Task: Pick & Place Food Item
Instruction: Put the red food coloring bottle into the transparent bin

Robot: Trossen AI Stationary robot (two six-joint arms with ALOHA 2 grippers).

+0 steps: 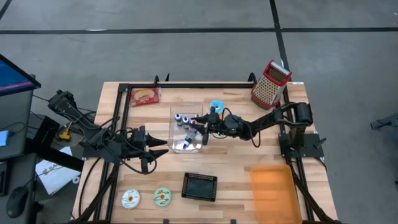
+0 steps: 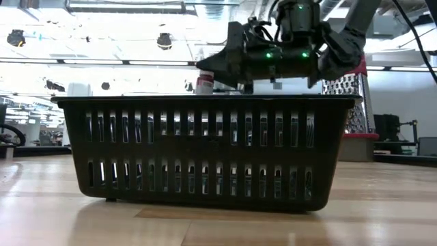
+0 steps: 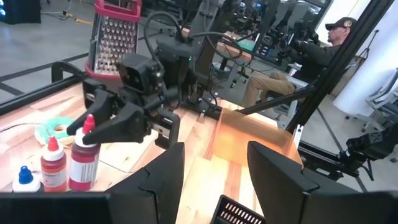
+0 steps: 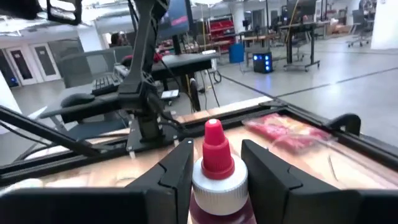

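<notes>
Left pincer [image 1: 163, 147]: wide, empty, just left of the clear tray [image 1: 176, 112].
Clear tray: mid-worktop [image 1: 236, 180], small bottles inside.
Red-capped bottle [image 4: 215, 168]: over the tray.
Right pincer [image 1: 200, 124]: clamped on the red-capped bottle, above the tray's right side.

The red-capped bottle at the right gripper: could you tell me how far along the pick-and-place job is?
Nothing looks placed yet. In hand: the right gripper is closed around the red-capped bottle, over the clear bin of bottles. Left: carrying it off and setting it down. The left gripper waits open beside the bin.
</notes>
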